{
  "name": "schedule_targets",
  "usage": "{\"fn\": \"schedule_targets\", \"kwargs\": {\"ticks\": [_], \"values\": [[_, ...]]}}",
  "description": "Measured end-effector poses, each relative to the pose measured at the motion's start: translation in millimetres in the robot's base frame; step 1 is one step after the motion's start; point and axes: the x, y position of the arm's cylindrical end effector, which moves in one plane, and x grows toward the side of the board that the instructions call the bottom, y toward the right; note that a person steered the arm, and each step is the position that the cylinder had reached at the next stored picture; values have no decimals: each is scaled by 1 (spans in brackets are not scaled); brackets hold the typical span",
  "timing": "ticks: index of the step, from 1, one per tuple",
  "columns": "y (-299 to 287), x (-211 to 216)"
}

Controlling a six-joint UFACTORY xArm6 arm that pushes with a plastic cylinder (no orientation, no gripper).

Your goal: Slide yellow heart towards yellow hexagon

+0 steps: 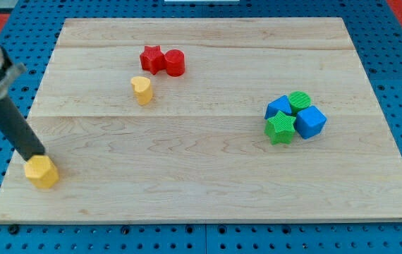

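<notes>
Approach step: my tip [37, 156] rests against the yellow hexagon [41, 171] at the bench's [208, 183] lower left, well apart from the yellow heart [142, 89] near the red star [151, 58], so it must next circle behind the heart; no fingers exist.

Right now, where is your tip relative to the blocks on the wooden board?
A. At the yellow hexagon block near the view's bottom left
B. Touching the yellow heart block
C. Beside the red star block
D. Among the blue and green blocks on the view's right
A: my tip sits right at the top edge of the yellow hexagon block, far from the yellow heart block, which stands alone higher up the board.
</notes>
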Motion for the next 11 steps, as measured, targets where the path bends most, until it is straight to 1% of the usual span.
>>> {"fn": "schedule_targets", "kwargs": {"ticks": [1, 2, 3, 4, 5, 6, 7, 8, 9, 10, 11], "values": [[-5, -32], [116, -74], [219, -89], [183, -150], [138, -126], [69, -85], [72, -123], [55, -149], [14, -99], [17, -53], [16, -39]]}}
